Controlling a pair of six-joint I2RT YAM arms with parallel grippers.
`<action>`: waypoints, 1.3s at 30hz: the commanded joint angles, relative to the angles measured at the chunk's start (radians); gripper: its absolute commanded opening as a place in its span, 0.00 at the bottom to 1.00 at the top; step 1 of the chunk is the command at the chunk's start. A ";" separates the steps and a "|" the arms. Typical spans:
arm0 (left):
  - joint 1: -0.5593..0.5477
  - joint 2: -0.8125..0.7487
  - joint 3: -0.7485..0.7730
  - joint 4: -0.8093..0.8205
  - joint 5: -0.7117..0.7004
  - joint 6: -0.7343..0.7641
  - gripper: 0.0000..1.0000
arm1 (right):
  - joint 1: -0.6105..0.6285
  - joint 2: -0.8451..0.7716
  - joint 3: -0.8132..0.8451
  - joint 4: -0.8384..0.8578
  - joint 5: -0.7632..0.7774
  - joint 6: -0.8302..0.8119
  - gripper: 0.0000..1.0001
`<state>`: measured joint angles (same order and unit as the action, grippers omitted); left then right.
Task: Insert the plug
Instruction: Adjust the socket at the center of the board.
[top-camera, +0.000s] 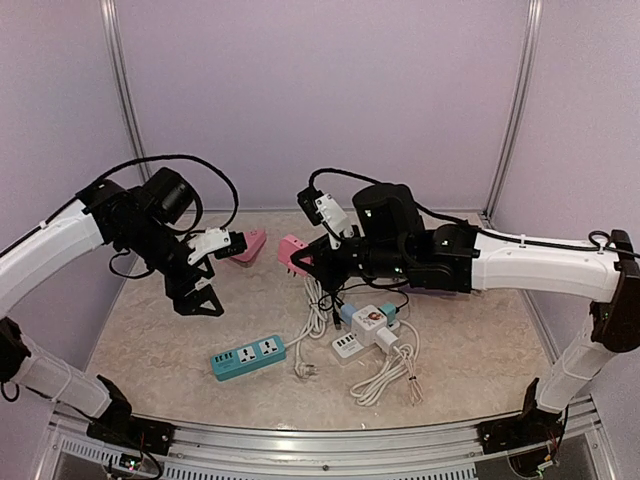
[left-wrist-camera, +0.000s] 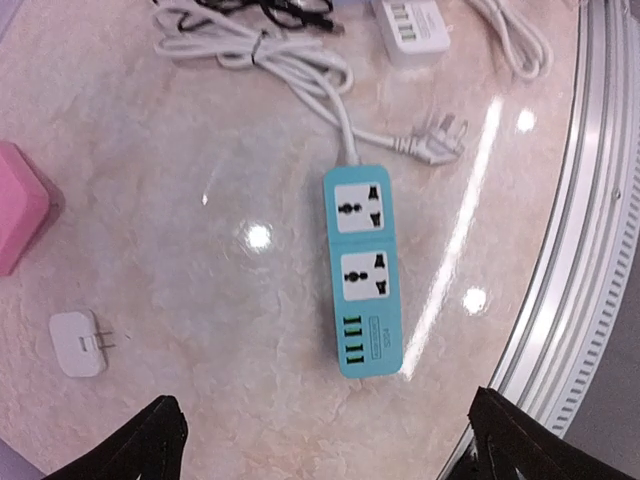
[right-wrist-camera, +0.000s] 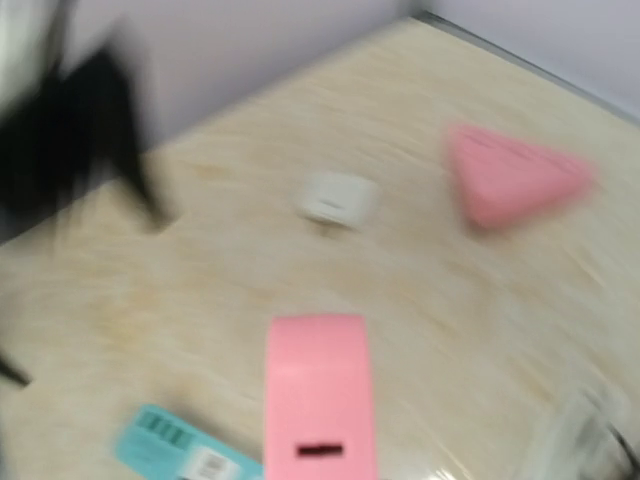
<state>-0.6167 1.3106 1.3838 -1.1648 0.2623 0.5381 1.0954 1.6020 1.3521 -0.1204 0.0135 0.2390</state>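
As left end effector hangs open above the table, right end effector grips pink plug

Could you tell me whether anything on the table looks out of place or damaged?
Nothing looks damaged or spilled. The small white plug lies loose on the table with its prongs pointing sideways, well apart from the teal power strip. A white cable sprawls in loops beside the white socket cube.
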 joint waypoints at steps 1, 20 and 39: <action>-0.040 -0.005 -0.228 0.074 -0.152 0.047 0.95 | -0.017 -0.099 -0.086 0.002 0.166 0.118 0.00; -0.105 0.326 -0.504 0.539 -0.120 0.116 0.87 | 0.061 -0.193 -0.205 -0.031 0.250 0.233 0.00; -0.262 0.235 -0.643 0.474 -0.044 0.305 0.52 | 0.091 -0.152 -0.173 -0.053 0.213 0.184 0.00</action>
<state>-0.8577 1.5616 0.7879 -0.5735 0.2012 0.7876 1.1713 1.4307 1.1477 -0.1608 0.2451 0.4534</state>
